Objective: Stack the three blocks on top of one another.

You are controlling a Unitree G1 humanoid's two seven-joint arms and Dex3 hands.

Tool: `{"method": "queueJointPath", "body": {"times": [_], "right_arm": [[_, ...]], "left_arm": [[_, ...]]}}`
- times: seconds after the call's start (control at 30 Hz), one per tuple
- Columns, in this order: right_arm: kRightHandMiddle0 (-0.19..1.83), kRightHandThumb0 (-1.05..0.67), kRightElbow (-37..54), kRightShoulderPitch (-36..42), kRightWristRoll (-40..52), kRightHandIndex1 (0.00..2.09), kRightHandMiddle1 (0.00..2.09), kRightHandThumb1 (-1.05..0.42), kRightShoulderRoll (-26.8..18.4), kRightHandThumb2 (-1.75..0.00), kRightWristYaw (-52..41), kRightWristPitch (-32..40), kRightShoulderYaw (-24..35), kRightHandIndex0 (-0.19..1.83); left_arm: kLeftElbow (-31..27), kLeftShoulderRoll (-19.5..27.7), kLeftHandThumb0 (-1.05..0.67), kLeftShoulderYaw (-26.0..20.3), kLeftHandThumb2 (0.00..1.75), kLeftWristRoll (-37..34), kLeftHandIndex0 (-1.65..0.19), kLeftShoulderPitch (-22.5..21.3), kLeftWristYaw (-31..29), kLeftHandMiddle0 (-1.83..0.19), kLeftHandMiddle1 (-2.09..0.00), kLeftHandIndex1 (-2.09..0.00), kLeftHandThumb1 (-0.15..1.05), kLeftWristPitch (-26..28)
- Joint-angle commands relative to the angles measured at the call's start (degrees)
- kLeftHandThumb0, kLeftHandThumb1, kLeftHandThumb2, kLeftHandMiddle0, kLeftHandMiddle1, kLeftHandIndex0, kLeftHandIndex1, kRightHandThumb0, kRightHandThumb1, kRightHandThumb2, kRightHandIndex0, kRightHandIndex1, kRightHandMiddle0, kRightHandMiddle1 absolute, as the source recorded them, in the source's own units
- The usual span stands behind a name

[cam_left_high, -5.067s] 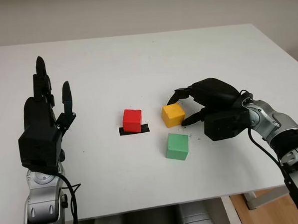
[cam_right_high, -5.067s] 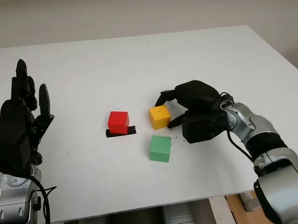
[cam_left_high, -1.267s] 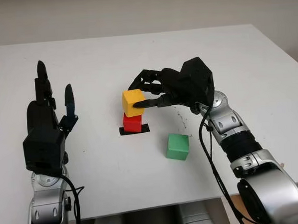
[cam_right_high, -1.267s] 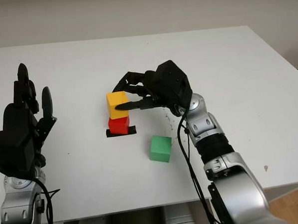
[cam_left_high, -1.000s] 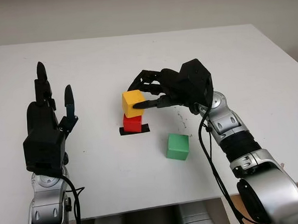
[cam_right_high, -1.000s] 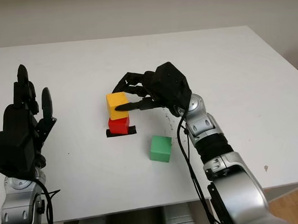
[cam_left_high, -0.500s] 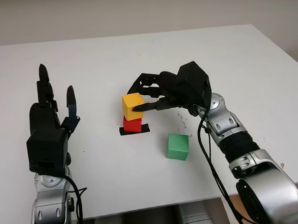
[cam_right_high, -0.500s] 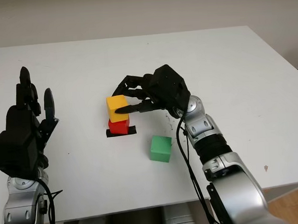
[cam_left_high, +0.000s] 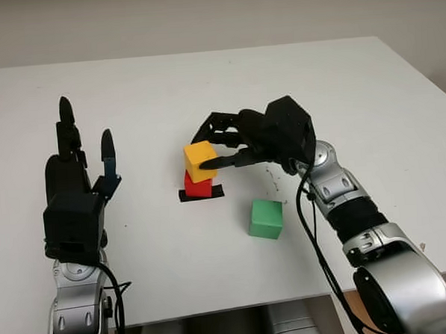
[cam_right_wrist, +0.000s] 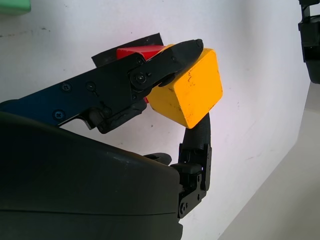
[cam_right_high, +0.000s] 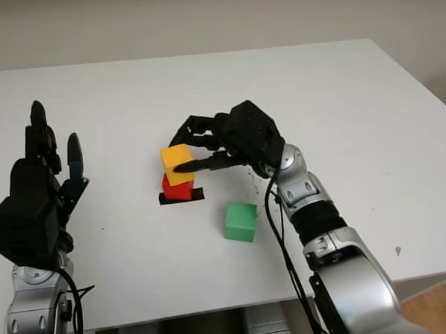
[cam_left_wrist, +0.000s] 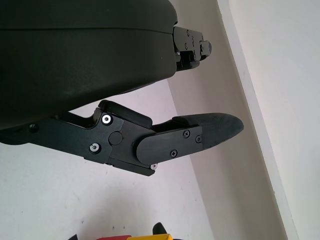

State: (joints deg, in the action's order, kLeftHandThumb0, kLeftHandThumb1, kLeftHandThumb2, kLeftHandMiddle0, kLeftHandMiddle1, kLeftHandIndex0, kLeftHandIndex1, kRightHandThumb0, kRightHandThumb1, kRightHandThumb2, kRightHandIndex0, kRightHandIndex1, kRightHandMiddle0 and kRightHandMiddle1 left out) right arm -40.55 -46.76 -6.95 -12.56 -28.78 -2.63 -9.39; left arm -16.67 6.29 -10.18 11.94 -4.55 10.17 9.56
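Observation:
A yellow block (cam_left_high: 201,160) is directly on top of the red block (cam_left_high: 198,186), a little tilted and turned; I cannot tell whether its full weight is on it. My right hand (cam_left_high: 202,151) is shut on the yellow block, with the thumb (cam_right_wrist: 170,57) on the near face and fingers (cam_right_wrist: 197,137) on the far face. The red block stands on a black tape mark (cam_left_high: 209,193). A green block (cam_left_high: 266,218) lies alone on the table, near and to the right of the stack. My left hand (cam_left_high: 76,191) is open, held about level, pointing forward, at the left.
The white table (cam_left_high: 338,86) stretches wide around the blocks. Its front edge runs close below the green block, and the right edge is beyond my right forearm (cam_left_high: 343,198). A grey wall (cam_left_high: 200,18) rises behind the table.
Five seconds ago the yellow block lay on the table by the green one; my right hand carried it left over the red block. In the last second it sank slightly onto the red block.

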Motion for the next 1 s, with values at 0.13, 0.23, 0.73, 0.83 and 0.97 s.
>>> {"method": "queueJointPath", "body": {"times": [0.13, 0.23, 0.73, 0.83, 0.97], "right_arm": [[0.3, -0.56, -1.4, -0.9, -0.2, 0.05, 1.46, -0.95, -0.1, -0.05, -0.8, -3.0, -0.3, 0.31], [0.23, -0.61, -1.4, -1.0, -0.3, 0.04, 1.23, -0.94, -0.3, -0.05, -1.6, -2.6, -0.5, 0.25], [-0.18, -0.73, -0.4, -1.7, 4.0, 0.0, 0.08, -0.88, -1.3, -0.05, -9.7, 0.2, 1.3, -0.19], [-0.19, -0.74, 0.3, -1.8, 4.6, 0.0, 0.01, -0.88, -1.7, -0.05, -10.0, 0.8, 2.0, -0.19], [-0.19, -0.76, 1.9, -1.9, 5.3, 0.0, 0.0, -0.88, -3.2, -0.05, -10.1, -1.5, 2.9, -0.19]], "left_arm": [[-1.3, -0.1, -0.64, 0.4, 0.62, 0.4, 0.02, 0.3, 0.1, 0.01, -0.06, -0.06, 1.05, 0.1], [-1.2, 0.0, -0.65, 0.4, 0.62, 0.3, 0.02, 0.4, 0.0, 0.02, -0.06, -0.06, 1.05, 0.0], [-1.1, 0.0, -0.65, 0.7, 0.62, 1.0, 0.01, 0.4, 0.2, 0.02, -0.05, -0.06, 1.05, 0.3], [-1.0, 0.0, -0.65, 0.7, 0.62, 1.1, 0.01, 0.3, 0.2, 0.02, -0.05, -0.06, 1.05, 0.4], [-0.8, 0.1, -0.66, 0.6, 0.61, 0.9, 0.0, 0.3, 0.1, 0.02, -0.05, -0.06, 1.05, 0.1]]}}
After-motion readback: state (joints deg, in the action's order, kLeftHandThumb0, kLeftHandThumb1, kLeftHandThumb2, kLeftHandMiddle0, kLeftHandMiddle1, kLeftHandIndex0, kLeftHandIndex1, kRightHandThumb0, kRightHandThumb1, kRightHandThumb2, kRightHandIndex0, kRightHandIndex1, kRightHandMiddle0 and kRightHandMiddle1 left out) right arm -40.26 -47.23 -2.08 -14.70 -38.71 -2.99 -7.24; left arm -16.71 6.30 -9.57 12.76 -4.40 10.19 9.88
